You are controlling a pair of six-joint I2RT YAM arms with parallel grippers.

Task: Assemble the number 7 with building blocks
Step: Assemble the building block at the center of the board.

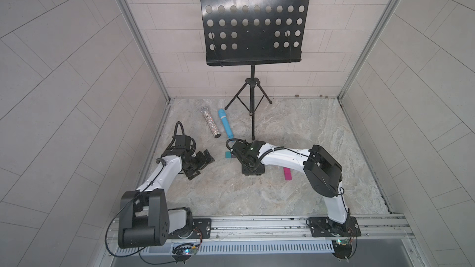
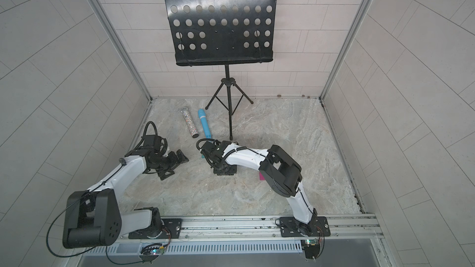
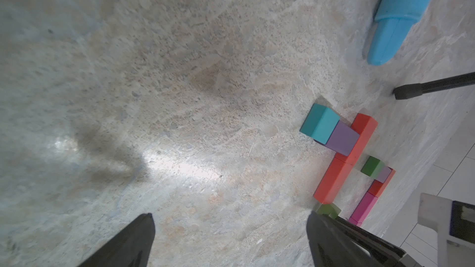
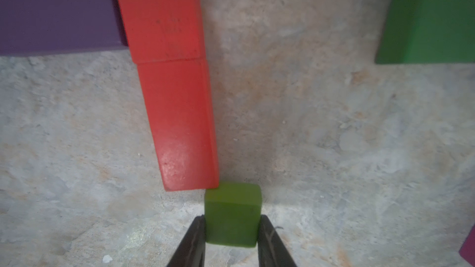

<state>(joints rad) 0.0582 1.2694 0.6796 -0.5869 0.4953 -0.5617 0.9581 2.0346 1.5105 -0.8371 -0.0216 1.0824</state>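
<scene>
The right pincer (image 4: pixel 231 219) was closed narrowly on a small green block (image 4: pixel 232 209), down at the worktop (image 4: pixel 334 137). The block's corner touched the near end of a row of two red blocks (image 4: pixel 177 114). A purple block (image 4: pixel 56 11) lay against the row's far part, with a teal block (image 3: pixel 320 123) left of it. A second green block (image 4: pixel 431 19) and a magenta block (image 1: pixel 287 174) lay to the right. The left pincer (image 3: pixel 230 215) hovered wide and empty, well to the left.

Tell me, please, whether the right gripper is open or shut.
The right gripper is shut on the small green block: in the right wrist view its fingers press the block's opposite sides.
</scene>
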